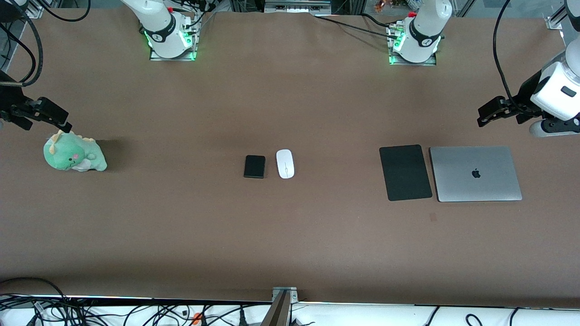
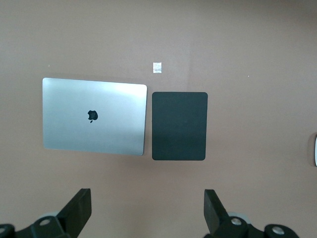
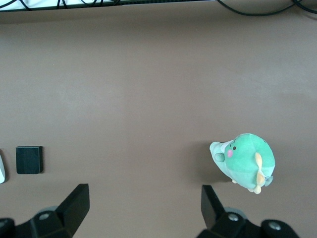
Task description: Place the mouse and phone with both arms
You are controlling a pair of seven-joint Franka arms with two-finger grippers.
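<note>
Left gripper [image 2: 146, 210] fingers [image 2: 79, 208] are spread wide with nothing between them, hanging in the air at the left arm's end of the worktop [image 1: 290, 244], over bare surface just beside the closed silver laptop [image 1: 476, 174]. The black mat [image 1: 405, 172] lies flat right beside that laptop, on its side toward the middle of the worktop. Right gripper [image 3: 143, 208] fingers [image 3: 77, 206] are also wide apart and empty, up in the air at the right arm's end, over the worktop close by the green plush dinosaur [image 1: 74, 154]. Out in the middle of the worktop, well apart from both grippers, sit the phone [image 1: 254, 166] and the mouse [image 1: 285, 163], side by side, close but not touching, the mouse toward the left arm's end, the phone toward the right arm's.
</note>
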